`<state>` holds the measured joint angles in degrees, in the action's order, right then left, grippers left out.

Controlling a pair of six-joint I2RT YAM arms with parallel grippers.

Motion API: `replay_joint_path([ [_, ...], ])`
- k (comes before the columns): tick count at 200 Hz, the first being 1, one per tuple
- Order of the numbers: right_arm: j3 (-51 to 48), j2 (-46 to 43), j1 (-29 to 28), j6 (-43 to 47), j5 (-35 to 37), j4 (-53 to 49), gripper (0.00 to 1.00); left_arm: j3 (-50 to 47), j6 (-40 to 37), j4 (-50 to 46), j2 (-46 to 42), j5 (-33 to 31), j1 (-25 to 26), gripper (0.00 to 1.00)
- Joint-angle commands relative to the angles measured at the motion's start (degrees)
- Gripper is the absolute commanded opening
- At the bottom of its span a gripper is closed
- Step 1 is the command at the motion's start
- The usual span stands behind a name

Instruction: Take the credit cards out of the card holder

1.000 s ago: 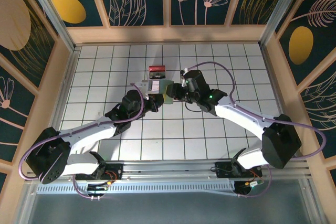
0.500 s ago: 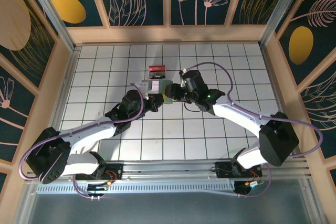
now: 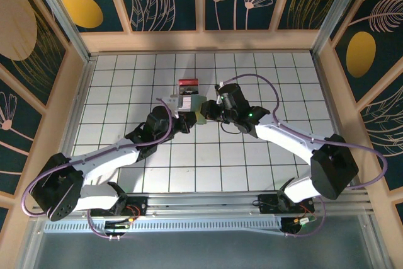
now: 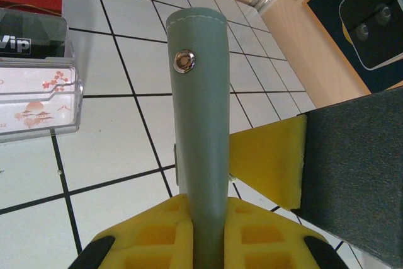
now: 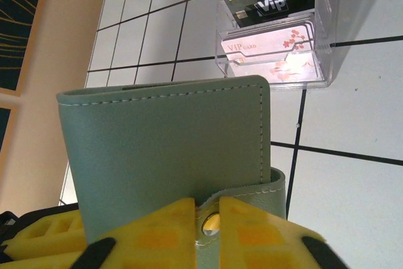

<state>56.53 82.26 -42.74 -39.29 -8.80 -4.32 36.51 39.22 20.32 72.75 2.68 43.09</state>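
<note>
Top external view: the two arms are seen meeting just above the middle of the frame, over the white tiled floor [image 3: 126, 80]. The card holder [image 3: 197, 110] is held between them, off the tiles. The left gripper [image 3: 185, 122] is reached in from the lower left and the right gripper [image 3: 205, 113] from the right. A clear stand [image 3: 188, 86] with a red top is placed just above them in the frame.

In the left wrist view, the card holder [image 4: 201, 124] is shown edge-on and upright in the centre, with a metal snap [image 4: 184, 60] near its top. The left gripper [image 4: 204, 222] is pressed together on its lower edge, yellow pads on both sides. One yellow pad of the right gripper [image 4: 267, 159] is laid against the holder's right side. The clear stand [image 4: 38, 92] is seen at the upper left.

In the right wrist view, the holder's broad green-grey face [image 5: 164, 149] is seen closed across the centre left. Its snap tab [image 5: 211, 222] is pinched between the yellow pads of the right gripper [image 5: 208, 228] at the bottom edge. At the upper right, printed cards [image 5: 267, 45] are seen standing in the clear stand [image 5: 327, 23].
</note>
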Motion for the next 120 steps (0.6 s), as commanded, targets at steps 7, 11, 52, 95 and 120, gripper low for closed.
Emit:
replay_joint_path([
  [7,1.07,-0.10,-0.30,0.66,0.27,-2.36,0.04,4.77,-0.06,4.63,-3.76,3.31,0.41,0.00],
  [11,1.26,0.04,-0.27,0.83,0.34,-2.54,0.03,4.87,-0.18,4.37,-3.88,3.32,0.41,0.00],
  [52,3.14,0.95,-0.28,1.67,1.66,-3.90,0.00,4.41,-0.24,4.39,-4.15,2.67,0.40,0.00],
  [95,2.95,0.67,0.46,1.71,3.77,-4.40,0.00,3.61,-0.37,4.10,-4.81,0.15,0.42,0.00],
  [120,2.14,-0.01,1.57,1.29,3.81,-3.52,0.00,2.51,0.03,4.59,-5.66,-1.82,0.41,0.00],
])
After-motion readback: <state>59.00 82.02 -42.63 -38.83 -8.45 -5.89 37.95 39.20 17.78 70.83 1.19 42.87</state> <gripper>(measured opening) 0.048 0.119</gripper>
